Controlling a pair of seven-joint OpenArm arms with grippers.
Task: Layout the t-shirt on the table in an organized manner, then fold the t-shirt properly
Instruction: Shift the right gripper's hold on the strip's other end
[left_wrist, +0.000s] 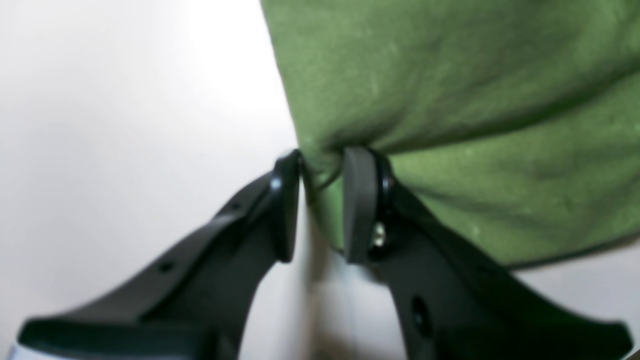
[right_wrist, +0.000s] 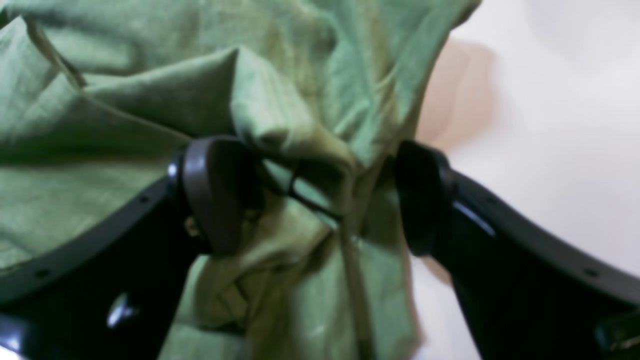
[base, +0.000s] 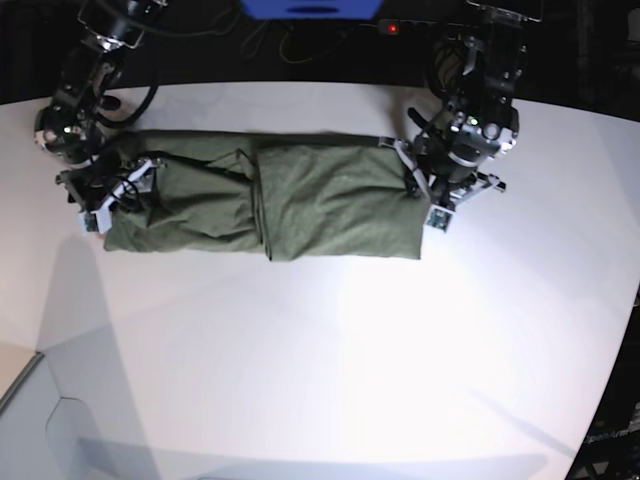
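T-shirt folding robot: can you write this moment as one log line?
t-shirt: long band on table | left pincer: pinching its edge | right pincer: open around bunched cloth

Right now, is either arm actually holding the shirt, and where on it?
The left gripper pinches the t-shirt at its edge. The right gripper stands open around bunched fabric at the other end, holding nothing.

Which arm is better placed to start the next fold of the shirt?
Probably the left gripper: its jaws already pinch the t-shirt edge. The right gripper stands with jaws wide over bunched cloth, gripping nothing.
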